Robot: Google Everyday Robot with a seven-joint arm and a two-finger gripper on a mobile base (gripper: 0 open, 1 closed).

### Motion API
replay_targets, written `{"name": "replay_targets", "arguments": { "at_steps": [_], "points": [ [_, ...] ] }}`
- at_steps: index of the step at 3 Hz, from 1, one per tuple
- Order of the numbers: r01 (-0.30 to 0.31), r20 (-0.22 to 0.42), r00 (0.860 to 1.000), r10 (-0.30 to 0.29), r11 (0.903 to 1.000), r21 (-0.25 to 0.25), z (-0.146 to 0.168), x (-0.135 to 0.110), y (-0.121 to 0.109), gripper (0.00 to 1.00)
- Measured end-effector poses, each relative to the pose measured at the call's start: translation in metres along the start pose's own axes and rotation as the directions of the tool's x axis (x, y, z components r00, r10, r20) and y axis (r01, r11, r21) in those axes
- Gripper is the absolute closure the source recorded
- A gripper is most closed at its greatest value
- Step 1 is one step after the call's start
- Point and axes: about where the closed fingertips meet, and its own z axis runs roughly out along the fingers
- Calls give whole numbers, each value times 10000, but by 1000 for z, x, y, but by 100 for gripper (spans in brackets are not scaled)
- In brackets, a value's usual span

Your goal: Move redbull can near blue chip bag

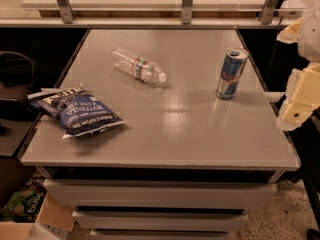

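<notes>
Nearest you, below the desk's front-left corner, a green bag sits in a cardboard box on the floor. On the desk, the blue chip bag lies flat by the left edge, toward the front, one end seemingly overhanging that edge. The gripper hangs just off the right edge, touching nothing; it is spread wide open. The redbull can stands upright near the right edge, toward the far corner, well apart from the bag. A clear water bottle lies on its side beyond the middle.
</notes>
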Motion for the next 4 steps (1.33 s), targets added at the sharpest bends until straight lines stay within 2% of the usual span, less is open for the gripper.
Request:
{"name": "replay_targets", "arguments": {
  "at_steps": [1,2,3,4],
  "points": [
    [0,2,10000,0,10000,2,0,0,0,0],
    [-223,599,9980,208,9994,246,9,0,-10,0],
    [-515,1663,9852,413,9970,580,27,5,-30,0],
    [-428,2446,9693,246,9967,697,45,12,-48,0]
  ]
}}
